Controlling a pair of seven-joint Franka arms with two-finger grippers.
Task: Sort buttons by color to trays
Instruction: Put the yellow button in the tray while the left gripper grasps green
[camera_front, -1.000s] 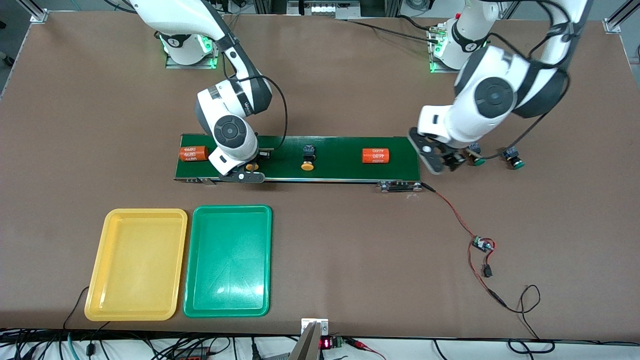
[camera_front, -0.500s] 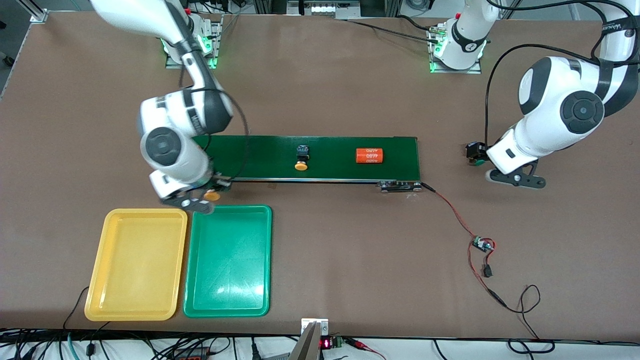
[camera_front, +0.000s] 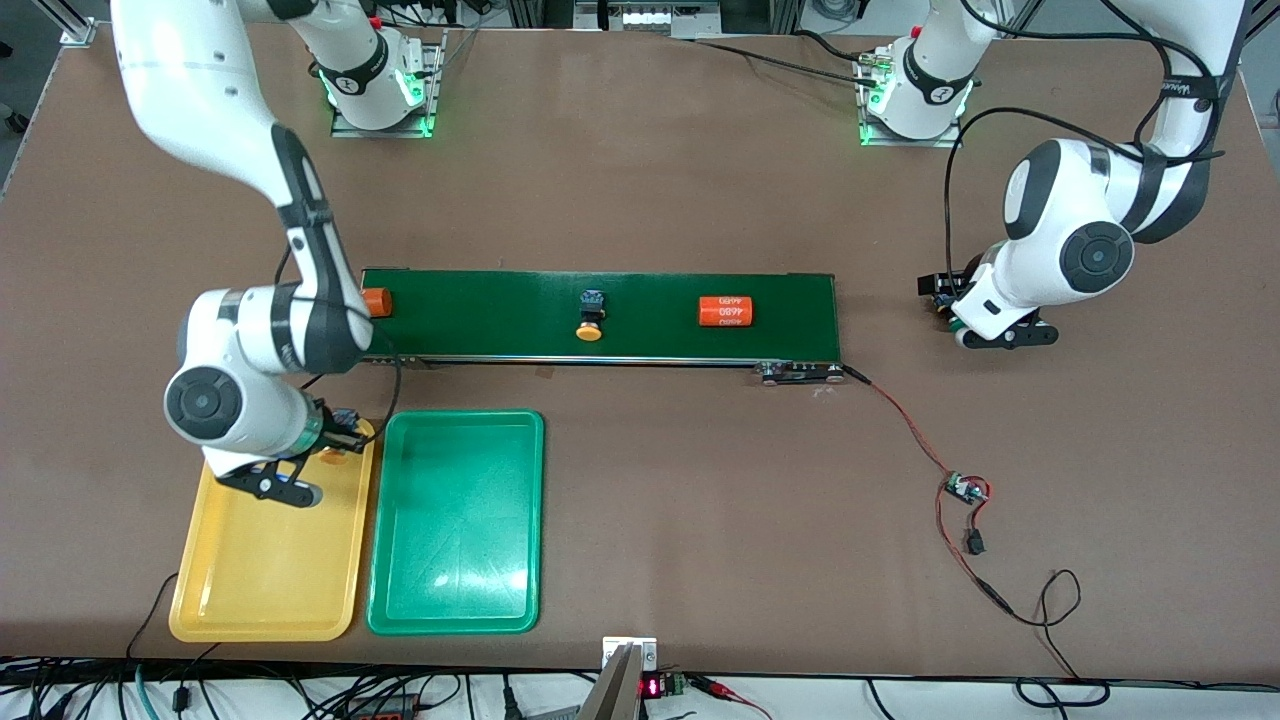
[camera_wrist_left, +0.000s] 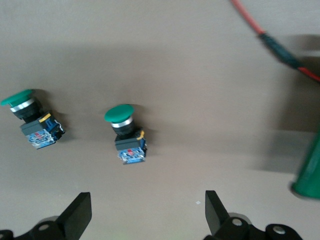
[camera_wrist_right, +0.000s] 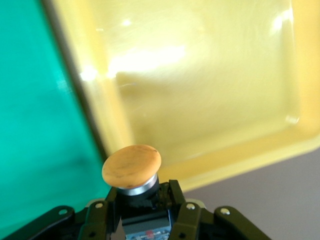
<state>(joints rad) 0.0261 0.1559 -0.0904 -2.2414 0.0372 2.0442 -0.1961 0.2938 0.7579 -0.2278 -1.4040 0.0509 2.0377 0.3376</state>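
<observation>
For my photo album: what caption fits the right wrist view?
Right gripper holds a yellow-capped button above the yellow tray, beside the green tray.

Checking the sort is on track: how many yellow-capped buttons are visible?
2. One yellow-capped button is held shut in the right pincer over the yellow tray. The other lies on the green belt, toward the right arm's end from the orange cylinder.

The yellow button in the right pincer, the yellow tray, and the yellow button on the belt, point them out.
held yellow button (camera_wrist_right: 131, 165), right wrist view, on its round cap.
yellow tray (camera_front: 262, 560), front view, on its bare floor.
belt yellow button (camera_front: 588, 331), front view, on its cap.
</observation>
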